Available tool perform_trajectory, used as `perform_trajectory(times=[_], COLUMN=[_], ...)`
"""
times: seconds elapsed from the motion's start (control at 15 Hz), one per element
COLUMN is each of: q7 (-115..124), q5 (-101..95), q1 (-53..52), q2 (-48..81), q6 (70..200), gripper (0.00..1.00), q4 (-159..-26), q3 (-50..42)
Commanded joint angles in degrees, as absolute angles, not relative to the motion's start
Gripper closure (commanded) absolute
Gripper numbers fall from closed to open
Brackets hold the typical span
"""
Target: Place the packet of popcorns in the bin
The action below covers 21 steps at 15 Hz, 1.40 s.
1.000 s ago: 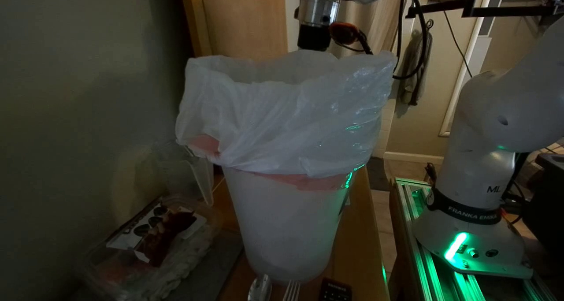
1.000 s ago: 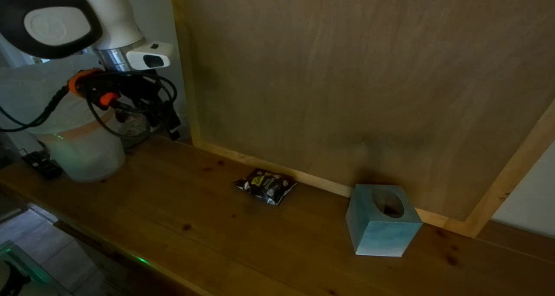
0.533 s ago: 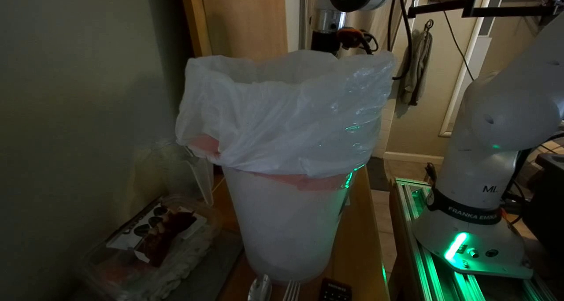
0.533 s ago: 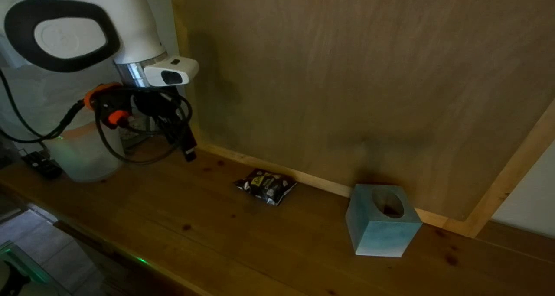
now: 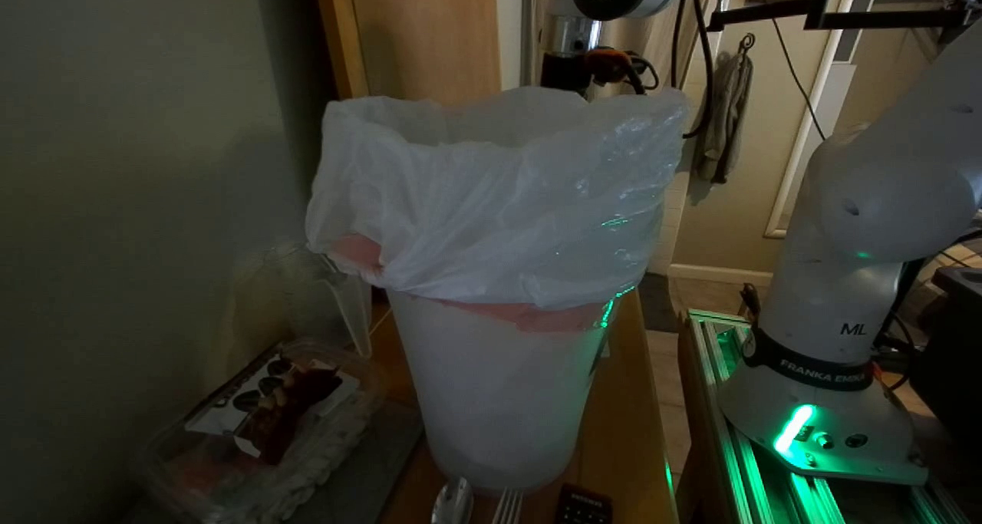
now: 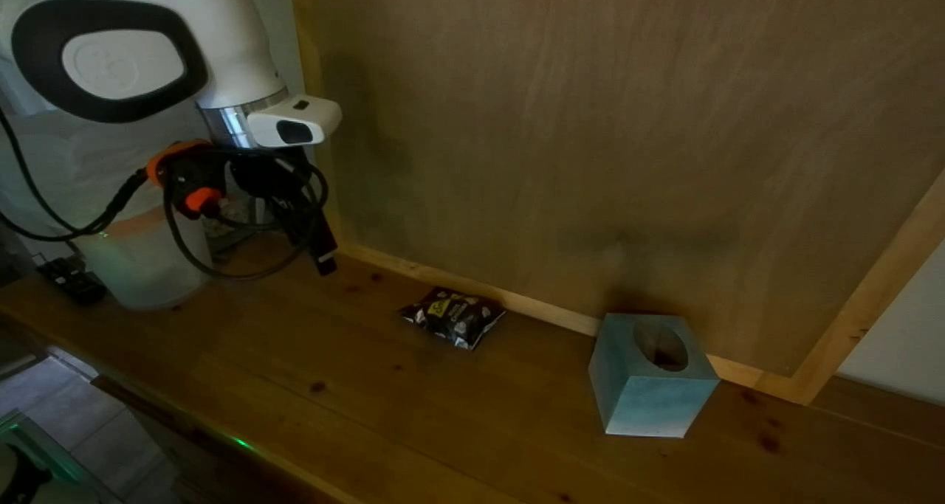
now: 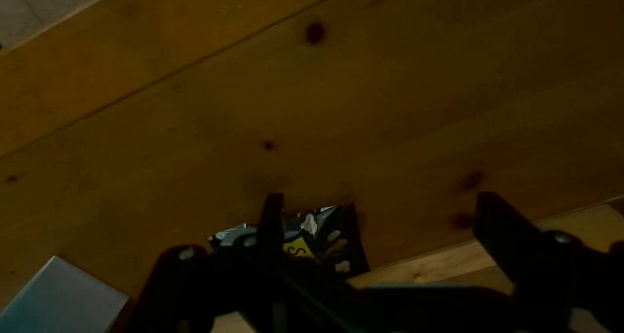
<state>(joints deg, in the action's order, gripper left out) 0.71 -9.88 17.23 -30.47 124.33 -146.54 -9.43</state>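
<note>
- The packet of popcorns [image 6: 452, 318] lies on the wooden table [image 6: 413, 423], near the foot of the wooden panel [image 6: 590, 157]; it is not in the bin.
- The gripper [image 7: 380, 196] is released and grasps nothing: in the wrist view its fingers [image 7: 271, 221] stand well apart. One of them hides a part of the packet, so the packet is not centred between them.
- In an exterior view, the gripper hangs on the bin's side of the packet; its exact height I cannot tell.
- I judge that the step in hand is the approach, and the grasp is not yet made.
- The next move probably calls for going sideways towards the packet, then down with one finger on each side, then a gentle closing.
- Beyond the packet stands the blue box [image 6: 653, 397]; on the opposite side, the bin [image 5: 499, 393].
- A plastic bag [image 5: 491, 209] rises above its rim, so the later lift should be high.
</note>
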Motion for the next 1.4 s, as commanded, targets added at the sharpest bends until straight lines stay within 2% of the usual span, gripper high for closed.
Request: perform_trajectory(times=[0.0,0.67,1.33], q7=[3.1,-3.0,-29.7], q5=[-9.8,-9.1,2.0], q1=[18.2,16.6,19.9], q2=[-22.7,-1.9,8.7], q6=[126.8,134.9,135.9], gripper=[0.00,0.00,0.00], q4=[-140.6,-123.6,-119.3], q3=[-11.6,-14.3,-16.2])
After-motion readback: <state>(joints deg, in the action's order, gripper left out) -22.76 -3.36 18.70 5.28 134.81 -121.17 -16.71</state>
